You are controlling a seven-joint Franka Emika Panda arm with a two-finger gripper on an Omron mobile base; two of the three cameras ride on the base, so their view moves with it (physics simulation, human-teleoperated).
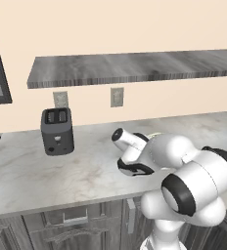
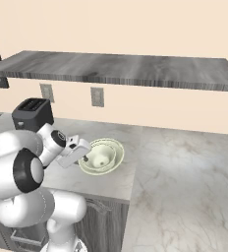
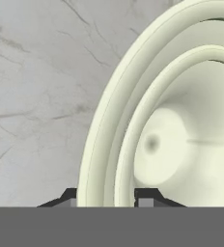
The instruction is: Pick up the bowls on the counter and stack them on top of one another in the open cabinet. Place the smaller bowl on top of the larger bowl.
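Right base view: a white Franka arm with dark joints reaches low over the pale grey-white marbled stone desk (image 2: 185, 162), its end effector (image 2: 84, 156) at the near rim of two nested pale cream-green glazed bowls with flared rims. The narrower cream-green flared bowl (image 2: 102, 157) sits inside the wider cream-green flared bowl (image 2: 117, 150), and both rest on the desk around the middle of its depth, just right of the arm. Above them, the long dark grey streaked slab of the open cabinet (image 2: 135, 71) runs along the peach wall. A dark grey two-slot toaster (image 2: 32, 112) stands on the desk behind the arm, below a pale wall outlet (image 2: 97, 96).

In the hand view, the two dark fingertips (image 3: 147, 195) rise on either side of the bowl rims: one tip shows outside the wider bowl (image 3: 97, 144), the other inside the narrower bowl (image 3: 181, 140). The end effector (image 3: 106, 198) is spread, straddling both rims; whether the tips touch the glaze cannot be told.

In the left base view, the arm's white links hide most of the bowls; a sliver of pale green rim (image 1: 153, 135) shows behind the wrist, with the toaster (image 1: 56, 131) standing well apart to the left.
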